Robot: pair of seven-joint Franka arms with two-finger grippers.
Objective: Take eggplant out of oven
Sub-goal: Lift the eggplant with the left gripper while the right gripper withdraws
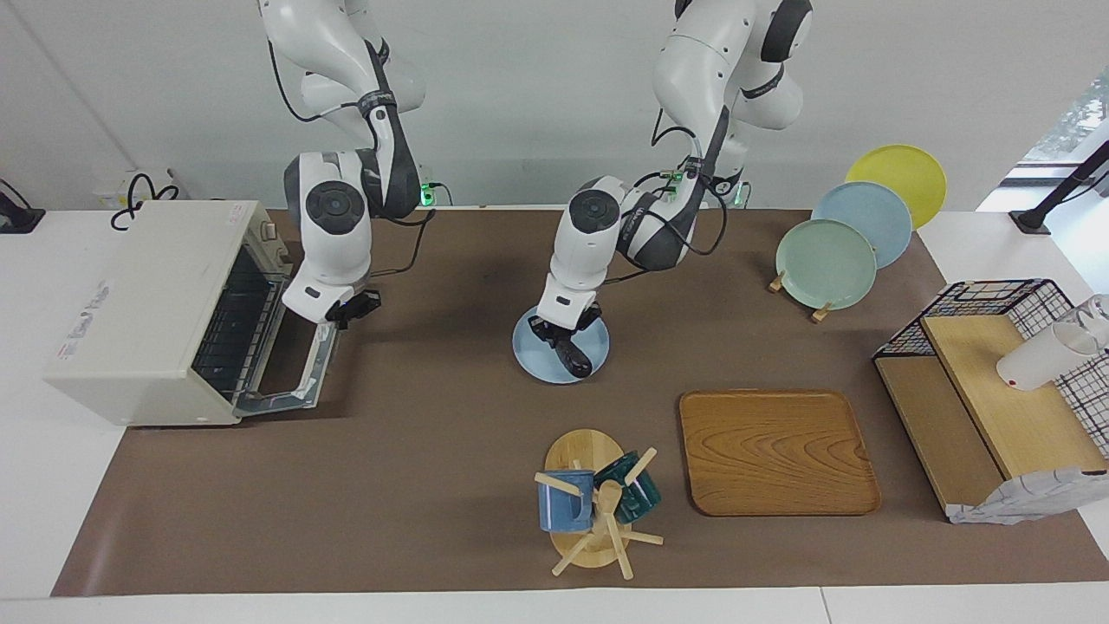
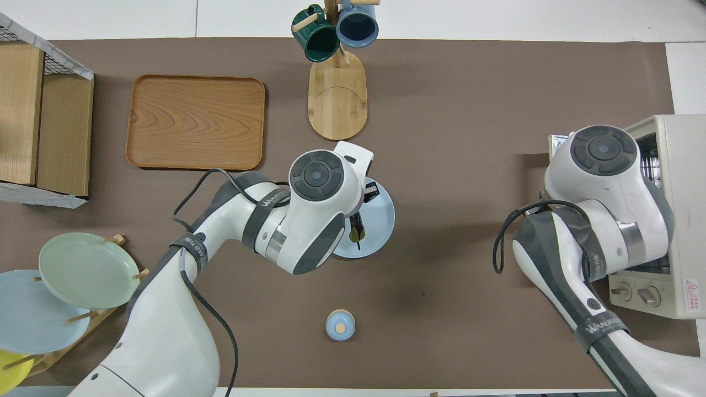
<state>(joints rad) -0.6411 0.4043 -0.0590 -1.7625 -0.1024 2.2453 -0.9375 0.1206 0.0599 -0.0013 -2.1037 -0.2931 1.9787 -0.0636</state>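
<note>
- Purple-black eggplant [image 1: 569, 350] lies on the blue plate [image 1: 533, 360], clear of the oven [image 1: 147, 303], facing view; the left gripper [image 1: 563, 340] is down at it, finger state unreadable. Right gripper [image 1: 346, 310] hangs over the open door [image 1: 290, 381], fingers unclear.
- Overhead: eggplant [image 2: 357, 230] on plate [image 2: 380, 220]; removal looks only just begun, lift and carry remaining.

A plain white wall [image 1: 537, 104] backs the brown-matted white table [image 1: 416, 485], window [image 1: 1074, 121] at one corner.
</note>
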